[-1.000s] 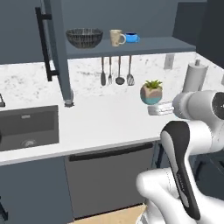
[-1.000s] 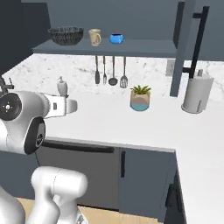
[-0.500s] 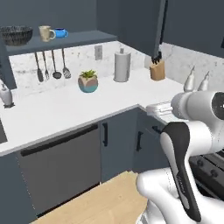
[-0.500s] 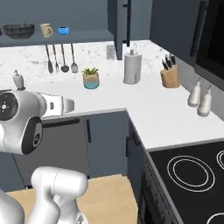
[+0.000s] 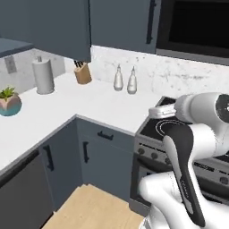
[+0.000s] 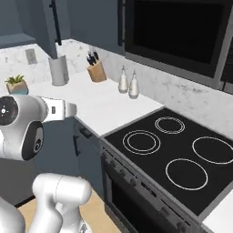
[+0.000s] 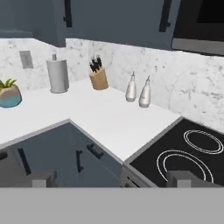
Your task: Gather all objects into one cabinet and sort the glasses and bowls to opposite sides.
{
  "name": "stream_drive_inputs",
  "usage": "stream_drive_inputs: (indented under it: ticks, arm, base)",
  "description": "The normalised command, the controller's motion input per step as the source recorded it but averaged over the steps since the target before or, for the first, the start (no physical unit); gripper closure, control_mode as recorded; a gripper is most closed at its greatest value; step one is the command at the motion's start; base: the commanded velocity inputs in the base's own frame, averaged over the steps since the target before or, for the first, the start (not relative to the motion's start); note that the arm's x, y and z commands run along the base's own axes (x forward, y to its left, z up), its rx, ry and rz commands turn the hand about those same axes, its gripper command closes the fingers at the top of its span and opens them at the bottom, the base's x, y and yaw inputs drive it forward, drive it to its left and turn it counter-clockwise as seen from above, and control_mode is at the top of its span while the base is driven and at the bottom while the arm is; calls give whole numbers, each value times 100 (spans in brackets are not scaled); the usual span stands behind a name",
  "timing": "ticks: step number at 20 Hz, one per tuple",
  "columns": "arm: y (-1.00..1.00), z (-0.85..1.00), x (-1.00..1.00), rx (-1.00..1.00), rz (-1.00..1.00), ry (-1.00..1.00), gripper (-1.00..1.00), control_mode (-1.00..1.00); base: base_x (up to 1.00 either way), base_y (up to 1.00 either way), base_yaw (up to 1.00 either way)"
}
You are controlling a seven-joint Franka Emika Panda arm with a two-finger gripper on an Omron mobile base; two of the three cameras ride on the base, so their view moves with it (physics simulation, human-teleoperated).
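The L-shaped white counter (image 5: 89, 103) is being viewed at its corner, with the black cooktop (image 6: 173, 154) being set just beside its right end and the black microwave (image 6: 177, 32) being hung above that. The cabinet (image 6: 45, 25) is being seen at the upper left, its door with the black bar handle being shown above the paper towel roll (image 7: 57, 75). Along the wall to the right, the knife block (image 7: 99, 78) and two pale bottles (image 7: 131, 89) are being shown; the potted plant (image 7: 9, 94) is being seen at the far left. The fingers (image 7: 188, 178) are being held wide apart, with nothing gripped.
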Motion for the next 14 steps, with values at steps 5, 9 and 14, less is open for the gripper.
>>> stream_drive_inputs:
  ticks: [5,9,14]
  arm:
    - [0,0,0,0,0,0,-100,100]
    - [0,0,0,0,0,0,-100,100]
    - [0,0,0,0,0,0,-100,100]
  base:
    - [-14,-53,-63]
    - [-17,-53,-56]
    - [-2,-85,-33]
